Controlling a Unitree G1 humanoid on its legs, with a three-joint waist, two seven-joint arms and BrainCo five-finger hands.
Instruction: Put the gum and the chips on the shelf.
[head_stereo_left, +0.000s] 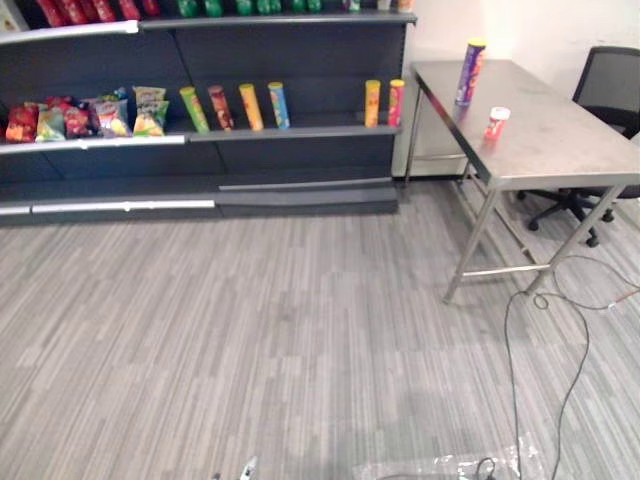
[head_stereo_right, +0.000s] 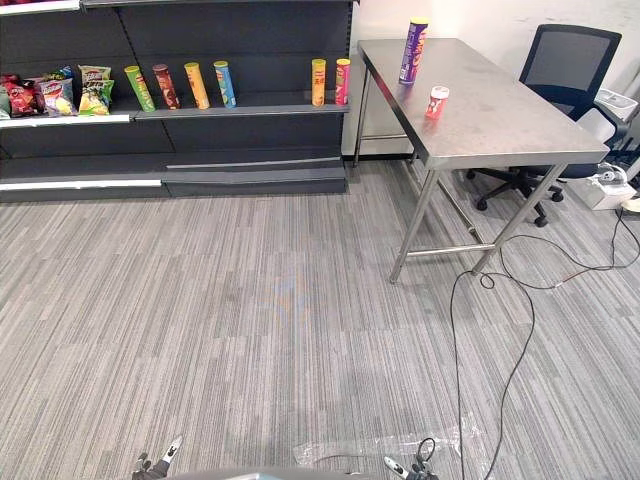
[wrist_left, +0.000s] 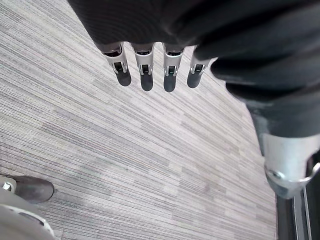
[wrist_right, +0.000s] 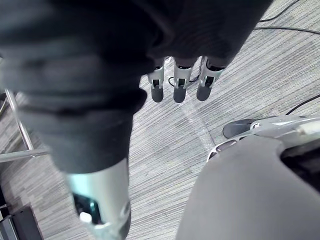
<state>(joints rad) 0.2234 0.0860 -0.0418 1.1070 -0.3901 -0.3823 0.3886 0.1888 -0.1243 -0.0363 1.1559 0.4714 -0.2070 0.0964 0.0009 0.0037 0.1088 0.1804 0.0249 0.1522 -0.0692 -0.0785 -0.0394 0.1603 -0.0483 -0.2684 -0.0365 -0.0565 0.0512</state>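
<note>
Left eye view: the chips can (head_stereo_left: 470, 72), purple, stands upright on the steel table (head_stereo_left: 560, 150) in the upper right of the frame, its long axis vertical. The gum tub (head_stereo_left: 496, 122), red with a white cap, sits just below and right of it, lower in the frame, apart from the can. The dark shelf (head_stereo_left: 290, 131) spans the upper left, with a row of cans and bags (head_stereo_left: 230, 107) on its middle tier and a free stretch between them.

Right eye view: same layout. The can and gum are at top, right of centre, and an office chair (head_stereo_right: 570, 65) is behind the table.

Left wrist view: the left hand (wrist_left: 146, 75) hangs over the striped floor (wrist_left: 125, 150) with its fingers straight and apart, holding nothing.

Right wrist view: the right hand (wrist_right: 179, 87) is likewise slack and empty, fingers side by side and pointing down.

Judgement: both items lie far ahead and to the right, well apart from either hand. The right hand is on the nearer side. The robot will likely have to walk to the table before any reach, and the upright can suits a side-on grasp.
</note>
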